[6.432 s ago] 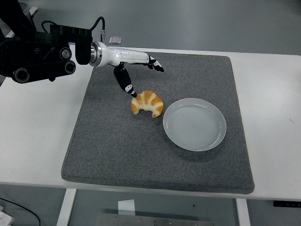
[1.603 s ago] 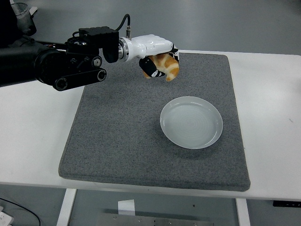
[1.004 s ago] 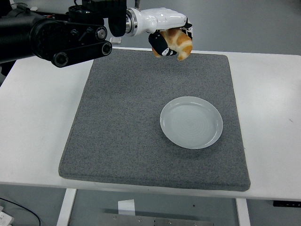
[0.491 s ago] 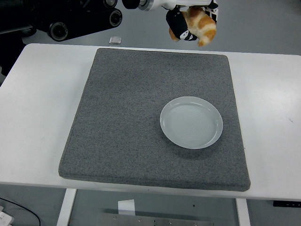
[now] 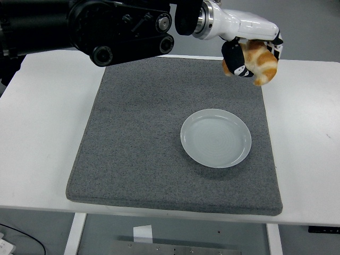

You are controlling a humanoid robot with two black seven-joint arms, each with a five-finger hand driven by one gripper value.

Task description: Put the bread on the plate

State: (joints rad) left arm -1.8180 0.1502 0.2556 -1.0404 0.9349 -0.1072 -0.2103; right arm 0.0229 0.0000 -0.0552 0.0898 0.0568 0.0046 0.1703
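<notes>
White table (image 5: 42, 122) is covered by a grey mat (image 5: 138, 138), well below the raised left hand (image 5: 249, 48). Below and slightly left of that hand lies the empty plate (image 5: 215, 138). The bread (image 5: 260, 62), a croissant, is clamped in its curled fingers. It should be carried over the plate's centre and lowered before being released.

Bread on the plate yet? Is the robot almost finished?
Not yet. Done: the left hand has picked up the bread, and its fingers are wrapped around it. Happening now: the bread hangs in the air above the far right part of the grey mat. Still to do: bring it over the plate, which has nothing on it, lower it, and let go.
</notes>
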